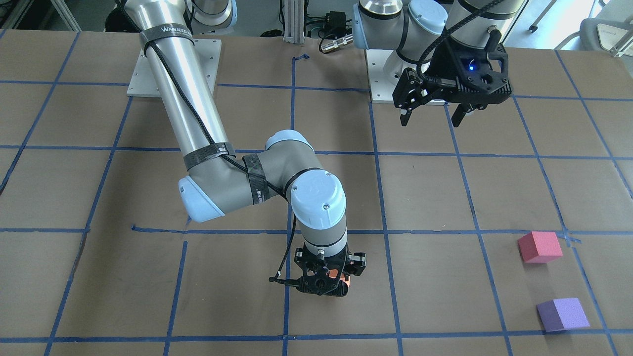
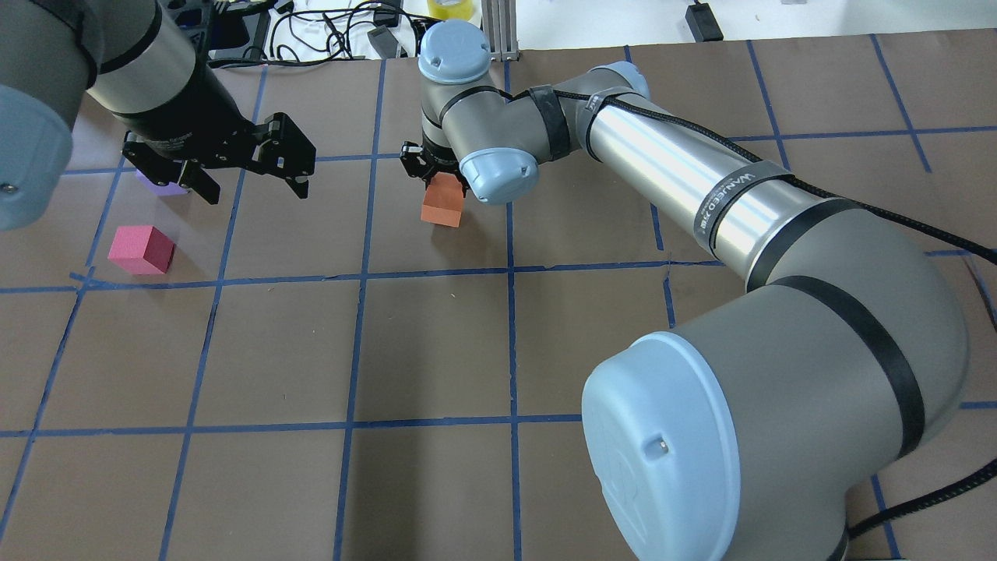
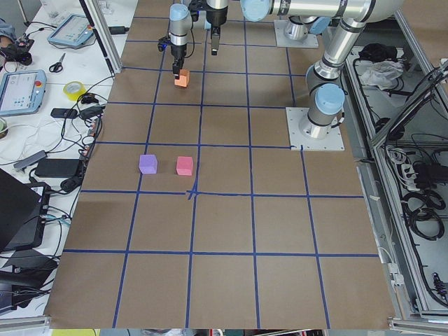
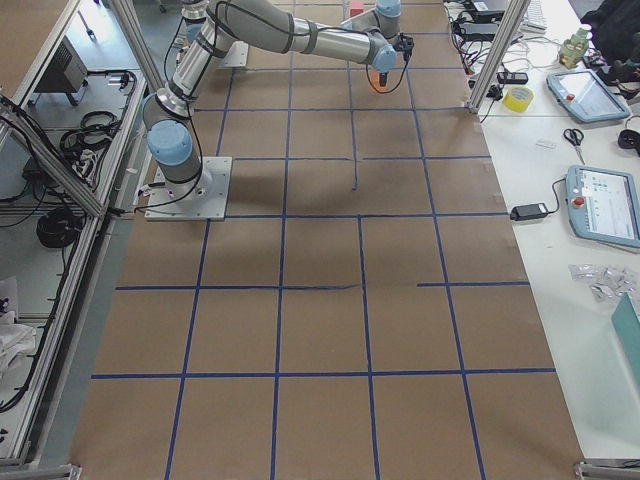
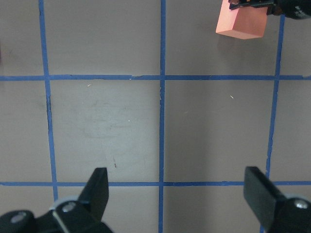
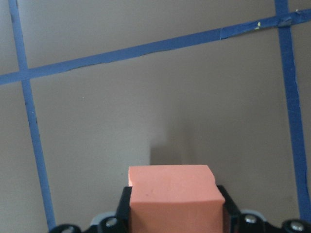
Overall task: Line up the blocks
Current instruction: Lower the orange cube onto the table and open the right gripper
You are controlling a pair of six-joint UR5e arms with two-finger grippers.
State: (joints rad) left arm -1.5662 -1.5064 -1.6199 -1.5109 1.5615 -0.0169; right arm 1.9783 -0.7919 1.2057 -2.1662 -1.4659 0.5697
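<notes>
My right gripper (image 2: 438, 178) is shut on the orange block (image 2: 442, 202) and holds it low over the table, near the far middle. The block fills the bottom of the right wrist view (image 6: 172, 194) and shows in the left wrist view (image 5: 243, 22). In the front view only a sliver of it (image 1: 342, 277) shows behind the gripper (image 1: 326, 284). The pinkish-red block (image 2: 142, 249) and the purple block (image 1: 563, 314) lie on the table to my left. My left gripper (image 2: 249, 175) hangs open and empty above the table, partly hiding the purple block (image 2: 160, 187).
The brown table (image 2: 436, 343) carries a grid of blue tape lines. Cables and small devices (image 2: 335, 31) lie past the far edge. The arms' base plates (image 1: 173, 69) sit at my side of the table.
</notes>
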